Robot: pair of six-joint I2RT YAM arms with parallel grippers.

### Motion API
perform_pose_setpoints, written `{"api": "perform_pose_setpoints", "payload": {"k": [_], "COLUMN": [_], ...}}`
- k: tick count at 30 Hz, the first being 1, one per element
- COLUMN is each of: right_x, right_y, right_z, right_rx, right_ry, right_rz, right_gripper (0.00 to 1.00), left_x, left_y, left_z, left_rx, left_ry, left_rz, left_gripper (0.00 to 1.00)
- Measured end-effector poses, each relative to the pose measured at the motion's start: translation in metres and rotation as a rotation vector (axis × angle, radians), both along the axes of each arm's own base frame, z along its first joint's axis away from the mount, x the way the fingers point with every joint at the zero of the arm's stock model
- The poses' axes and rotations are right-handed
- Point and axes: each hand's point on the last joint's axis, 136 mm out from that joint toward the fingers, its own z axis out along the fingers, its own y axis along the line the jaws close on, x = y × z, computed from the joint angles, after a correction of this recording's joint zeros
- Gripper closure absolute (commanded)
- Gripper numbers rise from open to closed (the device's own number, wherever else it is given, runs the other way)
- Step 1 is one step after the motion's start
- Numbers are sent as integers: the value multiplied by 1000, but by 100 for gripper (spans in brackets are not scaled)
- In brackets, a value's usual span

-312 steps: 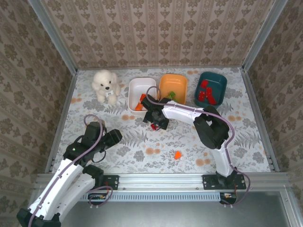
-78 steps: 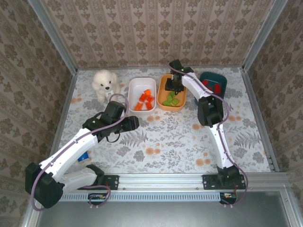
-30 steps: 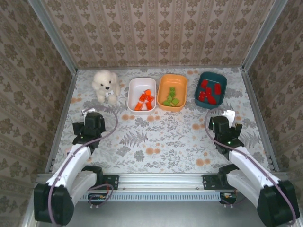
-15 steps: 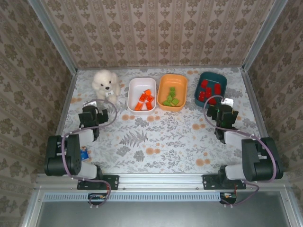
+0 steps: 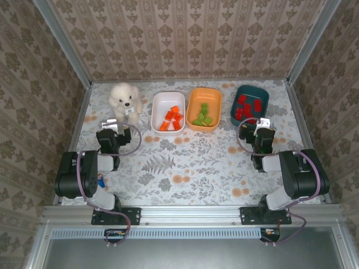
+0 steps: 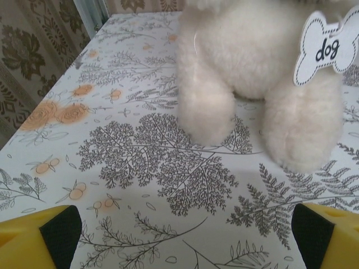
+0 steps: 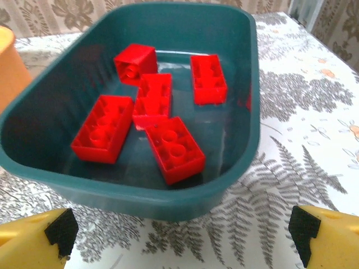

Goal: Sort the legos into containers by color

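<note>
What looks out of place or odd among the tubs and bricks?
Nothing is spilled or damaged. One oddity: the orange bricks lie in the white tub, while the orange tub holds the green bricks.

bone-shaped tag (image 6: 328, 47) on plush dog (image 6: 258, 73), reads "dog"

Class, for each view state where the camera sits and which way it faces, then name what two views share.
Top external: above and behind the bases, looking down on the table and both arms.
Left wrist: low, facing the plush dog; fingers of the left gripper at the bottom corners.
Right wrist: low, facing the teal tub of red legos; fingers of the right gripper likewise.
Shared: teal tub, top and right wrist.
</note>
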Motion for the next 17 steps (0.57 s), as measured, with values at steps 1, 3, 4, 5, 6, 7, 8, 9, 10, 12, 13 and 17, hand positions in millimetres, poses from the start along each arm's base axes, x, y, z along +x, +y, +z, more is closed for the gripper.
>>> {"api": "perform_pose_setpoints", "payload": {"k": [1,3,4,5,6,7,8,9,10,12,13,17], "right_x": [2,5,6,6,6,6,6,6,6,6,6,9], "right_y": [2,5,6,6,7,7,7,7,7,7,7,9], "right_z": [3,7,8,8,7,8,7,8,8,8,8,10], "right_rx": [-5,-13,-17,-20,-20,-21,-21,-21,-22,-23,-23,-22], "right_ry": [-8,-17,-18,-18,-17,-17,-17,-17,-17,-17,-16,-21], "right_rz": [5,12,15,17,18,19,20,20,20,21,21,34], "right_gripper": [0,0,0,0,0,0,0,0,0,0,0,0], "left_x": [0,0,0,0,0,0,0,0,0,1,1,1], "left_y": [0,-1,-1,-1,-2,-2,-3,-4,-5,-6,-6,-6], "left_z": [0,0,0,1,0,0,0,0,0,1,1,1], "left_rx": [0,3,6,7,9,10,11,12,13,14,14,16], "left_ry": [-2,-2,-1,-1,-1,-1,-1,-1,0,-1,-1,-1], "left_rz": [0,-3,-5,-6,-8,-10,-12,-15,-17,-21,-21,-22], "left_gripper": [0,0,0,0,0,0,0,0,0,0,0,0]}}
